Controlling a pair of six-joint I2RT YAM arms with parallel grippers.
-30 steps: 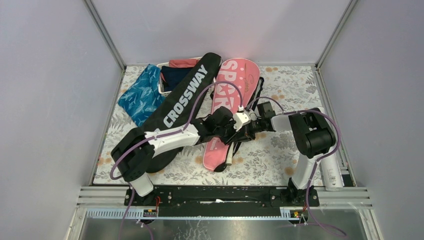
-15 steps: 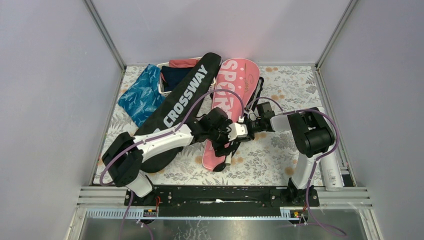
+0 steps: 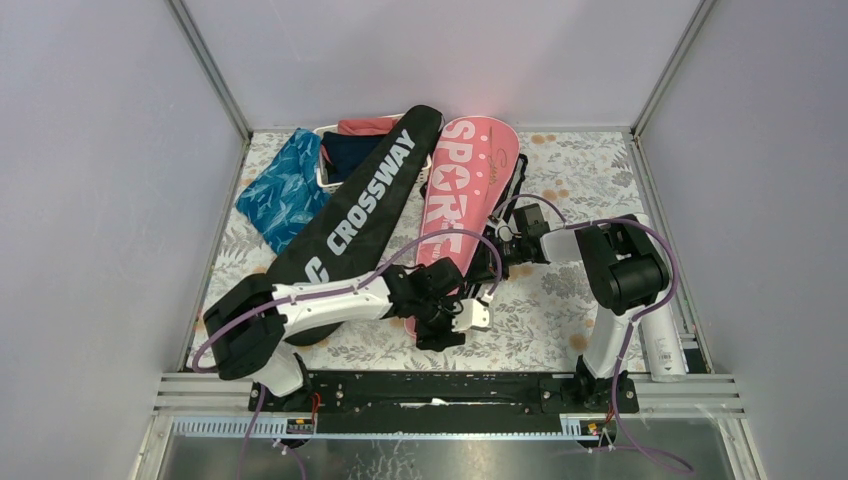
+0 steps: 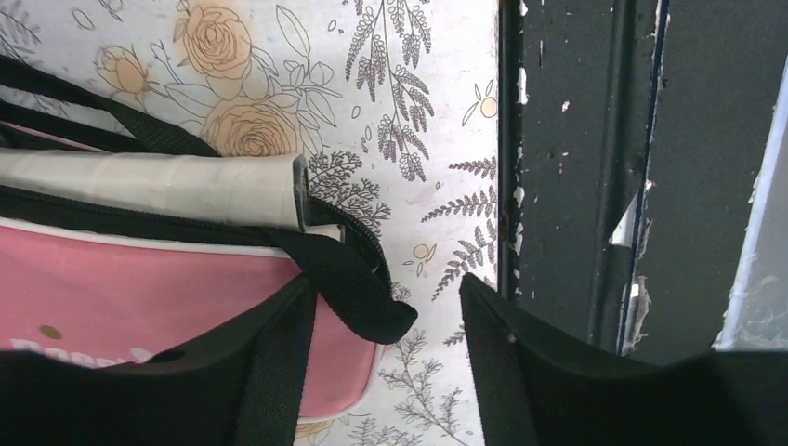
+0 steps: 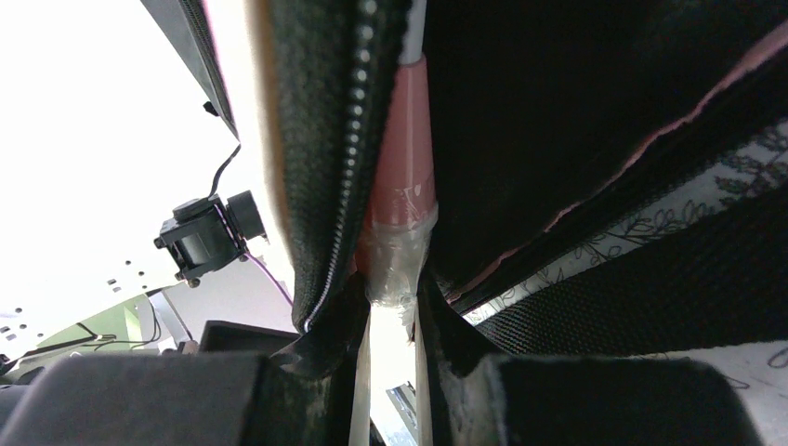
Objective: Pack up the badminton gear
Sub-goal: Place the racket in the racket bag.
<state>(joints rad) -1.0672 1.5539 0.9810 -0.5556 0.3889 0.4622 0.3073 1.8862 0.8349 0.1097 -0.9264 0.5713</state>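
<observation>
1. The left pincer point(image 4: 387, 302), a moment ago pressed up beside the right pincer point(image 5: 395, 321) at the middle of the pink SPORT bag point(image 3: 462, 190), has drawn back to the bag's narrow near end. Its fingers now stand apart with a black strap's end between them.
2. The right pincer has not shifted. It is closed tight at the bag's open zip edge, on what looks like the plastic-wrapped neck of the racket point(image 5: 401, 158), though the close view leaves that uncertain.
3. Just ahead of the left pincer, the racket's white handle point(image 4: 158, 186) pokes out of the bag's mouth, and a black strap point(image 4: 358, 293) ends at the fingertips. On this showing the racket is in but the bag is not closed. The release likely sets up a fresh hold on handle or zip.
4. The dark frame rail point(image 4: 567, 139) runs close alongside one finger of the left pincer, leaving little room that way. Bare floral table point(image 4: 409, 121) opens ahead of it. The black CROSSWAY bag point(image 3: 365, 205) lies off to its other side. The shuttlecock tube point(image 3: 664, 348) lies loose, beside the right arm's base.
</observation>
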